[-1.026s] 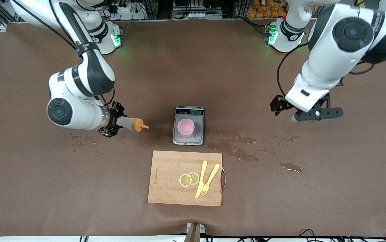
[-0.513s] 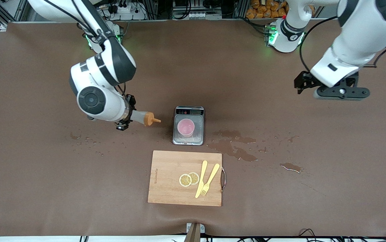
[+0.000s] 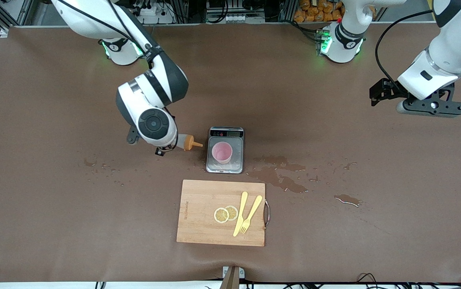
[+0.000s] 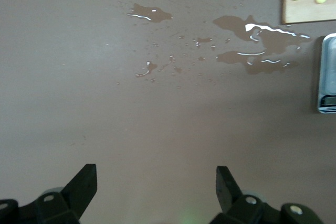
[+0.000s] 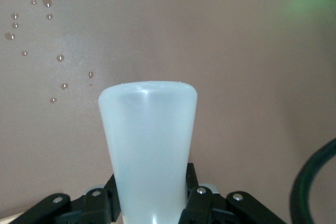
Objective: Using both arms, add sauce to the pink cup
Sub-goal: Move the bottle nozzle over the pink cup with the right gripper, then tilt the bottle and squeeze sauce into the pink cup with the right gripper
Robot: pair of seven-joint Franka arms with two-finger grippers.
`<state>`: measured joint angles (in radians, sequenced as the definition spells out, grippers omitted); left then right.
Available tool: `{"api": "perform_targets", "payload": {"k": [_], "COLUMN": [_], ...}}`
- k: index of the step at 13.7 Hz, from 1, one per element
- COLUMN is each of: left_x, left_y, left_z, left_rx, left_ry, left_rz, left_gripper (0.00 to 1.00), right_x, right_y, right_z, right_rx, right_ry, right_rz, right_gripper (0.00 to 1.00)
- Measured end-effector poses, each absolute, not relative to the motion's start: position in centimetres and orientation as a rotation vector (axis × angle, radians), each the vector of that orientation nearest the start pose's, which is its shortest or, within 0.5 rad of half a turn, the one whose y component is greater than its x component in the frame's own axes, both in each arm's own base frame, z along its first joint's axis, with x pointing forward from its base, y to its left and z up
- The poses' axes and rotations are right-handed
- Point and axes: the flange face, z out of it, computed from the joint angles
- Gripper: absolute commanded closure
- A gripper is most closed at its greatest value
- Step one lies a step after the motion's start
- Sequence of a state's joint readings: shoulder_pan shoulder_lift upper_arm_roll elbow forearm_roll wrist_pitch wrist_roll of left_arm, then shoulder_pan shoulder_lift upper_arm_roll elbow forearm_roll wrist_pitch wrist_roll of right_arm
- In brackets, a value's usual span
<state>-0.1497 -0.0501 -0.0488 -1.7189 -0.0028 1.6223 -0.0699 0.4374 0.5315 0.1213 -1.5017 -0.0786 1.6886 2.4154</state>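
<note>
Right arm carries sauce bottle toward pink cup; left arm waits.

Right gripper (image 3: 169, 145) clenched on the one sauce bottle (image 3: 186, 143), held sideways, long axis and orange nozzle aimed at the one pink cup (image 3: 222, 152) on the grey scale (image 3: 225, 165), nozzle tip just short of the scale, toward the right arm's end. Left gripper (image 3: 429, 107) spread wide, empty, well apart over bare table.
</note>
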Motion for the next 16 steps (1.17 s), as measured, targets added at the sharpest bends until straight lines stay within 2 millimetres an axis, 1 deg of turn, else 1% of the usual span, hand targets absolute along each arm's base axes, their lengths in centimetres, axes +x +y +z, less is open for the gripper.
{"api": "perform_targets", "payload": {"k": [2,4,7,9,12,16], "left_x": [53.1,53.2,53.4,53.5,53.3,53.4], "left_y": [-9.8,-9.5,-9.8,-9.9,-10.7,-10.8], "left_z": [59.0,59.3,60.3,60.7,60.7,61.1], "left_rx": [-3.144,-3.146,-3.149,-3.15,-3.148,-3.149], "left_ry": [0.17,0.161,0.167,0.171,0.193,0.194], "left_rz": [0.064,0.05,0.014,0.003,0.001,-0.011], "left_gripper": [0.0,0.0,0.0,0.0,0.0,0.0], "right_x": [57.0,57.4,57.7,57.9,58.0,57.8], "right_y": [34.1,35.0,35.7,35.8,36.3,36.7], "right_z": [33.2,32.4,32.1,32.4,32.3,31.4], "right_rx": [-2.139,-2.16,-2.156,-2.15,-2.156,-2.171], "right_ry": [2.796,2.806,2.81,2.808,2.799,2.803], "right_rz": [-0.001,-0.038,-0.05,-0.051,-0.052,-0.052], "right_gripper": [0.52,0.53,0.54,0.6,0.61,0.62]}}
